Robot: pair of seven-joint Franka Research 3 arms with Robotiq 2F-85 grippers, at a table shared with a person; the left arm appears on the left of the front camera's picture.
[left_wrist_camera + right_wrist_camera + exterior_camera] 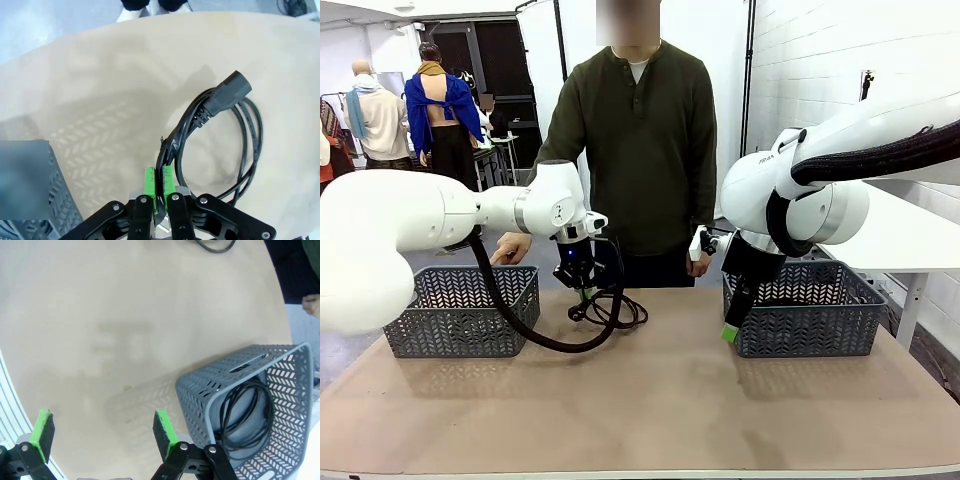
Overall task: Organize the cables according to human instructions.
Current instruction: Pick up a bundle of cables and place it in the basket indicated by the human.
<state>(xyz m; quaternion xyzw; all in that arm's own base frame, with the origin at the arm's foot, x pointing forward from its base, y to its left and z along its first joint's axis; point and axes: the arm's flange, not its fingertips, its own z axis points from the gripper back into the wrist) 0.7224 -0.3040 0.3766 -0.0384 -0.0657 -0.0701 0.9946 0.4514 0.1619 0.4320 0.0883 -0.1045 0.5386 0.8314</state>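
Fingers of the left gripper point(160, 186) pinch a coiled cable point(220, 130) for lifting toward the basket point(460, 310) the person's hand point(510, 247) indicates; the right gripper point(102, 432) hangs spread, empty.

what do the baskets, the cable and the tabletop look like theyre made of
Baskets: likely moulded plastic, matte grey, with a regular herringbone cut-out pattern in the walls.
Cable: black rubber or PVC sheath with a slight sheen; its plug looks like moulded plastic with ribbed strain relief.
Tabletop: matte light brown, perhaps fibreboard or laminate; no grain visible.

Cable point(610, 308) between two baskets point(460, 310)
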